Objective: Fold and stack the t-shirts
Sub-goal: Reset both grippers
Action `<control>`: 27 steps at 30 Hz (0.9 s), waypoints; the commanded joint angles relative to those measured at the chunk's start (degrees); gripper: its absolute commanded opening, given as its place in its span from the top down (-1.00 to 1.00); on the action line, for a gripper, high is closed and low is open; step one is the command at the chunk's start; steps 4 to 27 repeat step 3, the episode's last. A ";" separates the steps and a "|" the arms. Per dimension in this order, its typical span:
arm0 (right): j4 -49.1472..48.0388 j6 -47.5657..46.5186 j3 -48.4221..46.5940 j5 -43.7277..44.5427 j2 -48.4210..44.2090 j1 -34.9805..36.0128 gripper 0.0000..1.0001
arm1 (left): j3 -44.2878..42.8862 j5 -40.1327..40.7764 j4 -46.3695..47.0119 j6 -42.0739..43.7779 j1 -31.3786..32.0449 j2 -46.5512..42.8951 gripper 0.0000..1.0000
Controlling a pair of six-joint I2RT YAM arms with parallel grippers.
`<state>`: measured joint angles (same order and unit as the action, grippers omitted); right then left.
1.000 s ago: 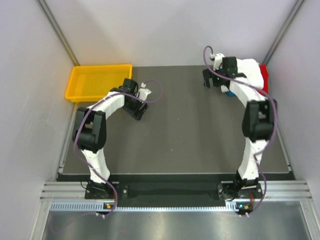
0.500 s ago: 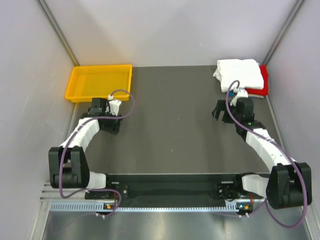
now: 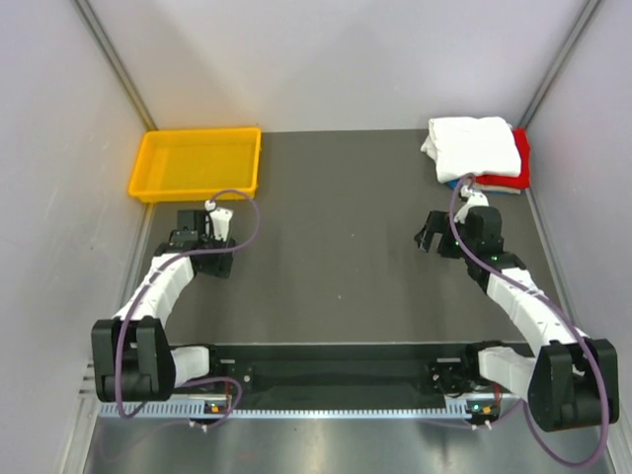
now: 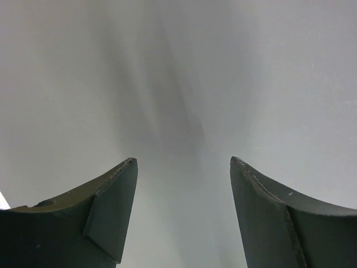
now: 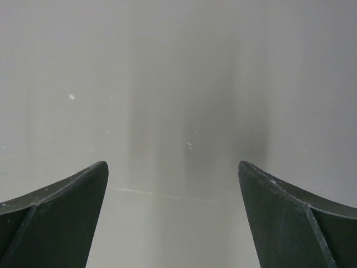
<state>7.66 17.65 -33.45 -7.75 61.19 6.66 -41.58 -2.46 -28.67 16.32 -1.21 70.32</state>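
Left wrist view: the left gripper (image 4: pixel 182 161) has its jaws spread wide, with two dark fingers (image 4: pixel 109 215) rising from the bottom corners. Nothing sits between them. Ahead of the jaws there is only a pale, blurred grey surface.

Right wrist view: the right gripper (image 5: pixel 172 163) is also spread wide and holds nothing. In front of its jaws is the same plain grey, with a few faint specks.

Top view: both arms are folded low over the dark table (image 3: pixel 346 227). The stack of t-shirts (image 3: pixel 474 146) lies beyond the right jaws and a little to their right, near them but apart. A folded white one is on top, a red one (image 3: pixel 519 164) shows beneath it, and a sliver of blue (image 3: pixel 451 184) peeks out at the stack's near edge. A yellow tray (image 3: pixel 148 158) sits just beyond the left jaws, not touching them.
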 commanded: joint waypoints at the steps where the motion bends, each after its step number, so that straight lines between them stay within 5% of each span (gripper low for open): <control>1: -3.44 0.37 -4.69 -3.50 0.34 0.73 -1.00 | -0.69 0.70 2.30 -1.11 -0.28 -1.42 -0.44; 27: -4.40 1.07 -4.61 -3.41 -0.19 0.73 -0.99 | -0.78 0.79 2.21 -1.11 -0.37 -1.07 -0.44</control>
